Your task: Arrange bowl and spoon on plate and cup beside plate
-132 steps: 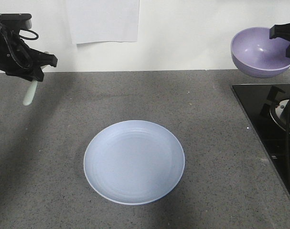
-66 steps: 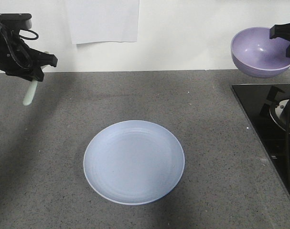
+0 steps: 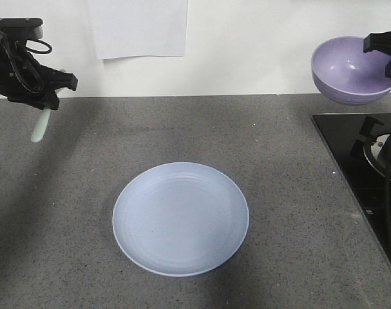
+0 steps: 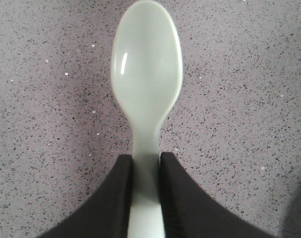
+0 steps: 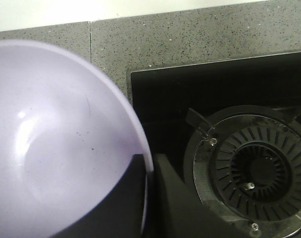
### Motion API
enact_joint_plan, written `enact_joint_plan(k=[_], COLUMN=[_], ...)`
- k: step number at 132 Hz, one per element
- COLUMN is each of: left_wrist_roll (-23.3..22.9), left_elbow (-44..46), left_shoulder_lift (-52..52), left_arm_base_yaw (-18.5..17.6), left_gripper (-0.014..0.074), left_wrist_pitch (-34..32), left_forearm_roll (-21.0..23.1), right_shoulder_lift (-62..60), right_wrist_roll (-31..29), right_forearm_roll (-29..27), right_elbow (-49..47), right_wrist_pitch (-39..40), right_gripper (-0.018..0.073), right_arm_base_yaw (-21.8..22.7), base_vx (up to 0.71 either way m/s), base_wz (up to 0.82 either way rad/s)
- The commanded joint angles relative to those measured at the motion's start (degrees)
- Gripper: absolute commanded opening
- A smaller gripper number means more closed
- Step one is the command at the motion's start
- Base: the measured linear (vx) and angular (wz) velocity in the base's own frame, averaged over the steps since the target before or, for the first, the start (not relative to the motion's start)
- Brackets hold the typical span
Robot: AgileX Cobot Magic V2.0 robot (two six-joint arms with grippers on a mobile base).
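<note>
Mint-green spoon (image 3: 39, 127) hangs scoop end up, pinched in the left hand (image 3: 53, 95) above the grey tabletop (image 3: 279, 161). Pale blue plate (image 3: 181, 219) lies at centre. Right hand (image 3: 379, 46) grips the rim of the lavender bowl (image 3: 343, 71), aloft over the stove (image 3: 369, 154).

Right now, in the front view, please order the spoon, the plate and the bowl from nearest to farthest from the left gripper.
1. The spoon: clamped in the left gripper, far left.
2. The plate: lying on the counter, centre.
3. The bowl: held up at the far right.
</note>
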State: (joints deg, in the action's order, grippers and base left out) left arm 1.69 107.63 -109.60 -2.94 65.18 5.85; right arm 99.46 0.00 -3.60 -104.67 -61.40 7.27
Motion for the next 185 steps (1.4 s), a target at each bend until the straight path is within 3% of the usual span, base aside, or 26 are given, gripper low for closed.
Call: enact_joint_plan(k=[1, 39, 49, 66, 82, 134, 160, 185], left_wrist_roll=[-0.13, -0.13, -0.13, -0.13, -0.13, -0.13, -0.13, -0.13], left_elbow=[1.57, 1.57, 1.57, 1.57, 1.57, 1.57, 1.57, 1.57], left_shoulder_lift=[3.26, 3.26, 3.26, 3.26, 3.26, 3.26, 3.26, 3.26], left_arm_base_yaw=[-0.23, -0.23, -0.23, -0.23, -0.23, -0.23, -0.23, -0.23], left_gripper=[-0.0006, -0.0006, -0.0006, -0.0006, -0.0006, -0.0006, -0.0006, -0.0006], left_wrist_pitch=[-2.31, -2.31, -2.31, -2.31, -2.31, -2.31, -2.31, -2.31], left_forearm_roll=[0.77, 0.77, 0.77, 0.77, 0.77, 0.77, 0.77, 0.77], right_shoulder_lift=[-2.90, -2.90, -2.69, -2.42, -2.22, -2.22, -2.22, -2.22], right_wrist_roll=[-0.69, -0.69, -1.62, -8.54, -11.85, -12.56, -13.15, -12.92], right_forearm_roll=[-0.01, -0.55, -3.75, -10.23, -13.46, -11.04, -10.13, -10.06], right_elbow=[-1.86, -1.86, -1.86, -1.86, -1.86, 4.64, 14.64, 20.17], right_wrist_pitch=[3.22, 4.29, 2.40, -1.66, -3.93, -4.22, 2.86, 7.74], right_gripper=[-0.0007, -0.0007, -0.0007, -0.0005, -0.0003, 0.0007, 0.0011, 0.0014], right_arm_base_yaw=[0.12, 0.12, 0.12, -0.88, -4.10, -19.89, -27.43, -31.39], base_vx=[0.00, 0.00, 0.00, 0.00, 0.00, 0.00, 0.00, 0.00], base_wz=[0.00, 0.00, 0.00, 0.00, 0.00, 0.00, 0.00, 0.00])
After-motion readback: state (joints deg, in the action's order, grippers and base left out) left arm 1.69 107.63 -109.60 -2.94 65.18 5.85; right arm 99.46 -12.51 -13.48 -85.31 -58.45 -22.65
